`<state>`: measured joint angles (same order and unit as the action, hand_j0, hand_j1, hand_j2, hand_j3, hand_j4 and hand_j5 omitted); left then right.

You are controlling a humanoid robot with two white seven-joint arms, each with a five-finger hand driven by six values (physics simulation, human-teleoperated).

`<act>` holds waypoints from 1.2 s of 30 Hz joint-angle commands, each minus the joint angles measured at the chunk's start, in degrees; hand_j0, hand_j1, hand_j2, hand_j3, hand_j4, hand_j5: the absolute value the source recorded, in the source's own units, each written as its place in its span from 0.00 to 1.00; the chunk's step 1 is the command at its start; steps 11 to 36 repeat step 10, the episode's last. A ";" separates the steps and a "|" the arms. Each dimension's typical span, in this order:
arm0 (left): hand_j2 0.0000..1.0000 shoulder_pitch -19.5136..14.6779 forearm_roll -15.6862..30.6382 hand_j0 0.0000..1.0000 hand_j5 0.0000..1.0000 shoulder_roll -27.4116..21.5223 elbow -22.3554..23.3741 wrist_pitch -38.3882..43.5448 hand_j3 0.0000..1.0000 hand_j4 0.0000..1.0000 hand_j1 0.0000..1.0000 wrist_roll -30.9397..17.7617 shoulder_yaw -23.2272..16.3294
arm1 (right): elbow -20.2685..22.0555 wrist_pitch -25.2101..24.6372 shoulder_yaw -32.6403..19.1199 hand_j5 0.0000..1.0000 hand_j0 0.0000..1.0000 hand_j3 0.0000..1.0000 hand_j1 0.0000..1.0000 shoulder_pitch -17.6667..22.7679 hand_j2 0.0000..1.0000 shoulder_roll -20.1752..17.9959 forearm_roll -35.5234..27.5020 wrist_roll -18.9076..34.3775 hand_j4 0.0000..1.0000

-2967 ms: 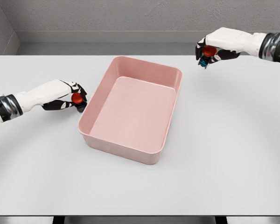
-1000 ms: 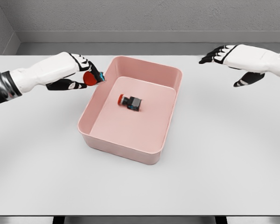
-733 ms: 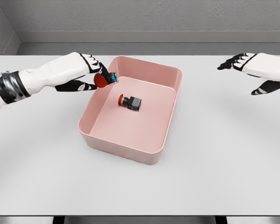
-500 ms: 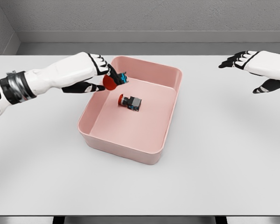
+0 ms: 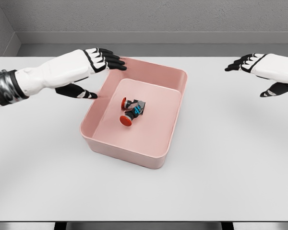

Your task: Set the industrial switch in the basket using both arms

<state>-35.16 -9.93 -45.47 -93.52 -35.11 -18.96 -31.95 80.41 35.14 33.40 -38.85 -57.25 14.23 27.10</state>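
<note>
Red caps now show twice on the floor of the pink basket: the second industrial switch has dropped from your left robot hand and lies touching the first industrial switch, near the frame's centre. That left robot hand hangs spread and empty over the basket's upper-left rim. Your right robot hand, at the upper right edge, is likewise spread and holds nothing. I judge both deliveries done. Nothing else sits on the white worktop, so withdrawal looks unobstructed.
</note>
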 commanded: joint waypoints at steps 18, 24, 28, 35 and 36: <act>1.00 9.58 3.25 1.00 1.00 -11.75 12.48 0.11 1.00 1.00 1.00 0.32 10.94 | -0.17 -0.14 0.00 1.00 1.00 1.00 1.00 0.18 1.00 -0.06 -0.34 -0.03 1.00; 1.00 9.58 3.25 1.00 1.00 -11.75 12.48 0.11 1.00 1.00 1.00 0.32 10.94 | -0.17 -0.14 0.00 1.00 1.00 1.00 1.00 0.18 1.00 -0.06 -0.34 -0.03 1.00; 1.00 9.58 3.25 1.00 1.00 -11.75 12.48 0.11 1.00 1.00 1.00 0.32 10.94 | -0.17 -0.14 0.00 1.00 1.00 1.00 1.00 0.18 1.00 -0.06 -0.34 -0.03 1.00; 1.00 9.58 3.25 1.00 1.00 -11.75 12.48 0.11 1.00 1.00 1.00 0.32 10.94 | -0.17 -0.14 0.00 1.00 1.00 1.00 1.00 0.18 1.00 -0.06 -0.34 -0.03 1.00; 1.00 9.58 3.25 1.00 1.00 -11.75 12.48 0.11 1.00 1.00 1.00 0.32 10.94 | -0.17 -0.14 0.00 1.00 1.00 1.00 1.00 0.18 1.00 -0.06 -0.34 -0.03 1.00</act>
